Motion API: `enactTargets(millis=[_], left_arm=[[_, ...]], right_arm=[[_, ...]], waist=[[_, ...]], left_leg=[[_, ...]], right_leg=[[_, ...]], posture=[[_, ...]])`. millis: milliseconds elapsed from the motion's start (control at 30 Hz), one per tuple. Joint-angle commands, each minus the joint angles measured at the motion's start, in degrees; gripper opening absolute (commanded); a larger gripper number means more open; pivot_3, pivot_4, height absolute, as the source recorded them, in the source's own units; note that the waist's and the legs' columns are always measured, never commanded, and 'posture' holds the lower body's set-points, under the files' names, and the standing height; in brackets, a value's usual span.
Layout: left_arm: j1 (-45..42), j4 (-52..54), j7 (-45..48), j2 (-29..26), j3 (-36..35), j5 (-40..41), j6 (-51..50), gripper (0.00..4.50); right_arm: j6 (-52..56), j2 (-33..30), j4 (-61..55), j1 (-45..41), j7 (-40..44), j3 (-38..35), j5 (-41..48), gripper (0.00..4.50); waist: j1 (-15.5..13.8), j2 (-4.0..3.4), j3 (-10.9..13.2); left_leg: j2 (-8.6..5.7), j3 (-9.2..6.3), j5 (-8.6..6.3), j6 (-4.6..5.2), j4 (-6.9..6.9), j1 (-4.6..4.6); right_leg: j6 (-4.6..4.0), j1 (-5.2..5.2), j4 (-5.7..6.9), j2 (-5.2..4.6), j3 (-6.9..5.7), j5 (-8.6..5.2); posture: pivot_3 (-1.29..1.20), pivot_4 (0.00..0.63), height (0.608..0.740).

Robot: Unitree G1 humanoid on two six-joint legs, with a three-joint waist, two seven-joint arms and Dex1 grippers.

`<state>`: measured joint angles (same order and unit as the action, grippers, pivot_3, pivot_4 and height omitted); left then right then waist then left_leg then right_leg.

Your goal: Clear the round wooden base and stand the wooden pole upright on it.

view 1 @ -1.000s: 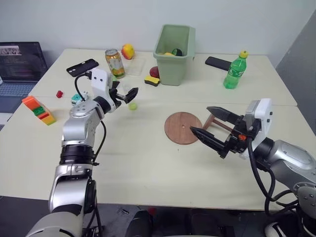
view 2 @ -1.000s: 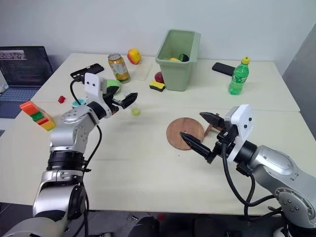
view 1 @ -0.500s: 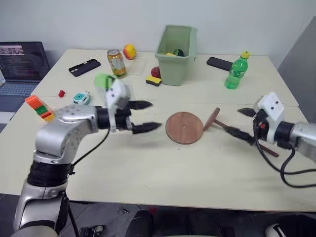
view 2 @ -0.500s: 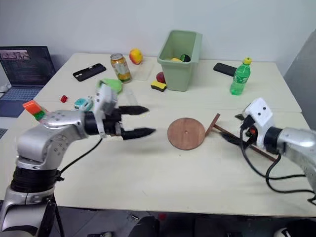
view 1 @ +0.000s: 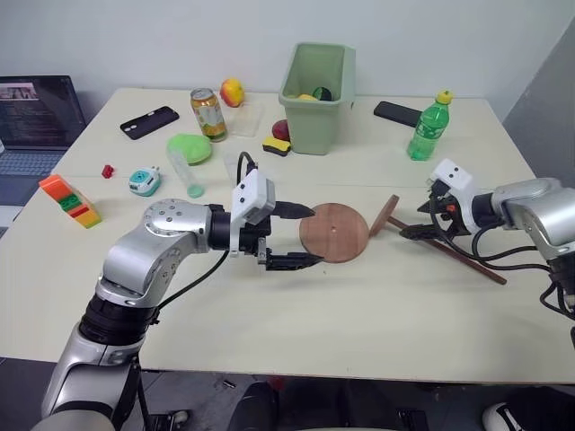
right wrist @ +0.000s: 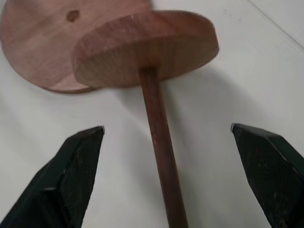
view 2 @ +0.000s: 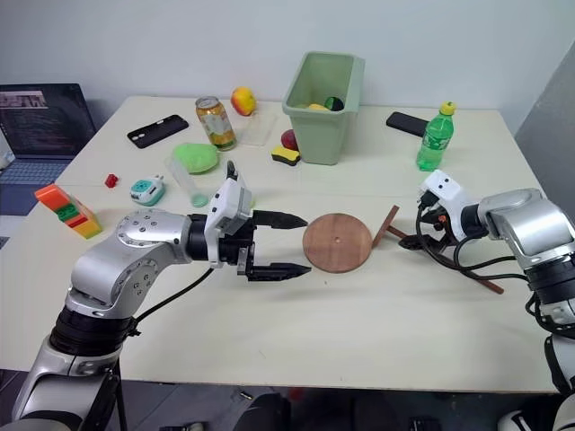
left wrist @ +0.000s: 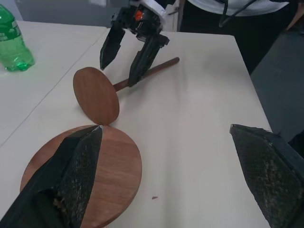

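The round wooden base lies flat mid-table with its top bare and its small centre hole showing. Right of it the wooden pole lies on the table, its end disc tilted up beside the base's rim. My right gripper is open and straddles the rod just behind that disc, without touching it. My left gripper is open, points right and hovers at the base's left edge, one finger over the base.
A green bin stands at the back with a green bottle to its right. A can, a phone, a clear tube and an orange block sit at the left. A laptop is at the far left.
My left arm swung in from the back left to the base's left edge and now points right. My right gripper pulled away from the base, out to the pole's rod. Both stayed open.
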<state>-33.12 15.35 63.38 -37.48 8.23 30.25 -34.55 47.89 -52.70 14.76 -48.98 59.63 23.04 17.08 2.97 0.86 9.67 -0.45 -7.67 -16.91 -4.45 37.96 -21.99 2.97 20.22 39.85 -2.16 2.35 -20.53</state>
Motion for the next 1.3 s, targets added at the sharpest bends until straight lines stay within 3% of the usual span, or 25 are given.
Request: enactTargets(millis=[33, 100, 700, 833, 933, 1000, 1100, 1200, 1300], left_arm=[[0.3, 2.9, -1.0, 0.5, -0.9, 0.4, 0.8, 4.49], [0.7, 3.6, -1.9, 0.9, -1.5, 1.0, 0.2, 4.49], [0.9, 4.5, -3.5, 1.3, -2.0, 2.2, -0.7, 4.5], [0.6, 4.2, -3.2, 1.0, -2.3, 2.1, -0.5, 4.5], [0.7, 3.9, -2.9, 0.3, -3.9, 2.8, -0.6, 4.5], [1.6, 3.5, -2.9, -1.4, -6.9, 4.1, -1.8, 4.5], [3.3, 3.2, -3.8, -2.7, -10.8, 6.3, -3.0, 4.5], [7.0, 3.4, -2.9, -4.8, -12.6, 5.6, -1.7, 4.5], [10.4, 3.3, -4.7, -5.2, -15.0, 5.5, -0.8, 4.5]], right_arm=[[-4.2, 1.4, 5.0, -2.6, 3.4, 1.2, -4.6, 4.5], [-5.0, 2.2, 6.7, -3.1, 4.8, 1.4, -5.9, 4.5], [-9.0, 5.8, 13.3, -5.1, 11.2, -0.1, -13.6, 0.22], [-6.5, 6.5, 12.6, -6.3, 11.3, -2.6, -12.1, 0.24], [-3.5, 8.9, 9.3, -8.2, 8.8, -9.6, -7.2, 0.24], [3.7, 14.6, -1.0, -8.0, 1.5, -21.4, 1.1, 0.24], [9.7, 25.0, -14.4, -4.4, -11.6, -33.0, 6.9, 0.24], [6.5, 35.8, -25.6, 1.4, -22.5, -36.6, 8.5, 0.24], [0.2, 45.7, -29.5, 6.4, -32.6, -35.5, 6.0, 0.24]], waist=[[0.0, 0.0, 0.0], [0.1, -0.01, 0.0], [0.2, -0.01, 0.0], [0.2, -0.01, 0.0], [0.3, -0.02, 0.0], [0.6, -0.12, 0.1], [1.3, -0.15, 0.1], [1.3, -0.09, 0.0], [1.1, -0.16, 0.1]], left_leg=[[0.0, 0.01, 0.0, 0.0, 0.0, 0.0], [0.0, 0.01, 0.0, -0.01, 0.01, 0.01], [0.0, 0.01, 0.01, -0.01, 0.02, 0.02], [0.0, 0.01, 0.01, -0.01, 0.03, 0.03], [0.0, 0.01, 0.01, -0.01, 0.02, 0.03], [0.01, 0.05, 0.01, -0.01, 0.01, 0.01], [0.13, -0.02, 0.01, -0.02, -0.04, 0.01], [0.13, -0.16, 0.01, -0.02, -0.11, 0.03], [0.11, -0.12, 0.02, -0.03, -0.04, 0.03]], right_leg=[[0.0, 0.0, 0.0, 0.0, 0.01, 0.0], [0.0, 0.01, 0.04, 0.0, 0.01, 0.0], [0.0, 0.01, 0.05, 0.0, 0.01, 0.0], [0.0, 0.0, 0.06, 0.0, 0.02, 0.0], [0.0, 0.01, 0.07, 0.0, 0.02, 0.0], [0.0, 0.06, 0.09, 0.02, 0.06, 0.0], [-0.01, 0.08, 0.15, 0.13, 0.0, 0.0], [-0.01, 0.02, 0.09, 0.13, -0.14, 0.0], [0.0, 0.06, 0.15, -0.04, -0.01, 0.0]], posture=[[0.0, 0.15, 0.74], [0.0, 0.15, 0.74], [0.0, 0.15, 0.74], [0.0, 0.15, 0.74], [0.0, 0.15, 0.74], [0.0, 0.15, 0.74], [0.0, 0.15, 0.74], [0.0, 0.15, 0.74], [0.0, 0.15, 0.74]])
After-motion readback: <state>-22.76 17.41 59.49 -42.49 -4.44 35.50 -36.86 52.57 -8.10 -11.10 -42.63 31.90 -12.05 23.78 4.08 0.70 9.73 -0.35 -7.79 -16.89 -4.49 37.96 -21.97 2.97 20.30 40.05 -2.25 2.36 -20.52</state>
